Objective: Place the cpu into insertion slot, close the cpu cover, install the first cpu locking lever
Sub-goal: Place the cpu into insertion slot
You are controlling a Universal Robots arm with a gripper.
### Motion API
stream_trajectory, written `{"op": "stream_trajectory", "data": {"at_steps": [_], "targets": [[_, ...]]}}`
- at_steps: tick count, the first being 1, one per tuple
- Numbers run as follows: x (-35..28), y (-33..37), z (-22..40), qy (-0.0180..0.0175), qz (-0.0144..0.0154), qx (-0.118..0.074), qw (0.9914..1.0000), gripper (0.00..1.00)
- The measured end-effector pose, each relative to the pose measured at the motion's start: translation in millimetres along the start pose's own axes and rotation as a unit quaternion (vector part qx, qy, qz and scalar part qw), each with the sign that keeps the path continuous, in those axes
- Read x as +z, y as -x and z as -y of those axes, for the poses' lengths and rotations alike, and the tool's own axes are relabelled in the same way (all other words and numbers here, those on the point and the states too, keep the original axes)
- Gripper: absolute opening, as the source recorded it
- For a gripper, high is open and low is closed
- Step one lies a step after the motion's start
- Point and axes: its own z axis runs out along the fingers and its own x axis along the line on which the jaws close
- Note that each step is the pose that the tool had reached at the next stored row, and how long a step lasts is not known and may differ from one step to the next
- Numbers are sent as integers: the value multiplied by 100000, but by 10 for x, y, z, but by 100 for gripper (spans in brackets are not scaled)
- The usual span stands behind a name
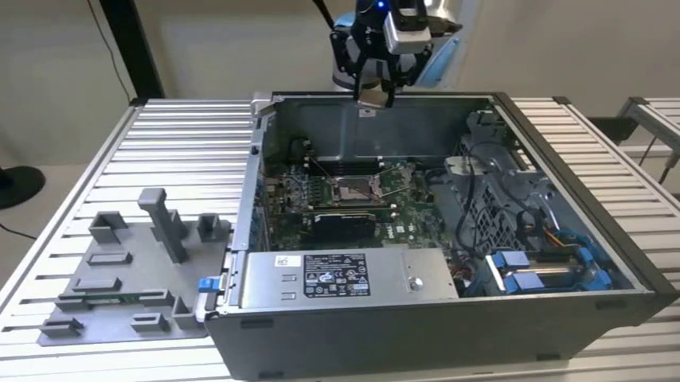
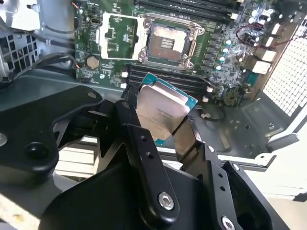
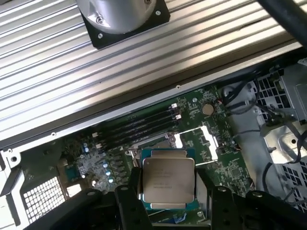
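Observation:
My gripper (image 1: 374,89) hangs above the far wall of the open computer case (image 1: 595,231), shut on the cpu (image 1: 374,99). In both wrist views the cpu (image 2: 160,111) (image 3: 169,184) is a flat square chip with a silvery top and teal edge, clamped by its sides between the black fingers (image 2: 130,120). Below on the green motherboard lies the insertion slot (image 2: 168,44) (image 1: 353,189), bare, its dark pin field showing. The cpu cover (image 2: 140,38) is swung open beside the slot. In the first wrist view the chip hides most of the slot, and the cover (image 3: 214,143) shows beside it.
A grey fixture tray (image 1: 117,270) with upright holders lies on the slatted table at the exterior view's left. Inside the case are a power supply (image 1: 330,278), cable bundles and blue connectors (image 1: 531,270). The arm's base (image 3: 122,14) stands on the table behind the case.

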Motion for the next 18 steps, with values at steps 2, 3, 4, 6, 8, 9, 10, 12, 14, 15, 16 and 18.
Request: {"op": "stream_trajectory", "data": {"at_steps": [2, 3, 4, 6, 8, 9, 10, 12, 14, 15, 16, 18], "targets": [[0, 0, 0, 19, 110, 1260, 99992, 0], [0, 0, 0, 34, 165, 1878, 99982, 0], [0, 0, 0, 49, 220, 2500, 99968, 0], [0, 0, 0, 77, 326, 3700, 99931, 0], [0, 0, 0, 102, 424, 4802, 99884, 0], [0, 0, 0, 116, 481, 5446, 99850, 0], [0, 0, 0, 130, 537, 6086, 99813, 0], [0, 0, 0, 159, 653, 7413, 99723, 0], [0, 0, 0, 187, 765, 8695, 99618, 0], [0, 0, 0, 197, 821, 9331, 99560, 0], [0, 0, 0, 211, 875, 9921, 99503, 0], [-1, 0, 0, 233, 981, 11135, 99373, 0]]}}
